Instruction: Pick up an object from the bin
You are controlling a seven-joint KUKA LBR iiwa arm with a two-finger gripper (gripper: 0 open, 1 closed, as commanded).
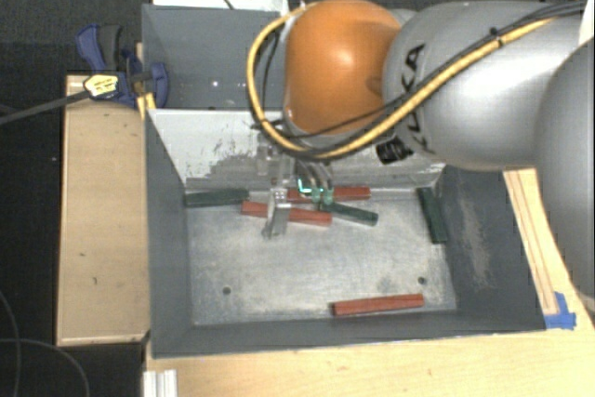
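Tool [276, 217] — low at red stick [312, 218], green stick [359, 216] just beside

orange cover [339, 70] hides top of gripper [276, 223] and part of bin [204, 60] back wall. red stick [353, 192] at back: left end hidden behind gripper. green stick [358, 216] beside it: left end hidden too. whether gripper grips anything: can't tell. arm [493, 60] cut off by right edge.
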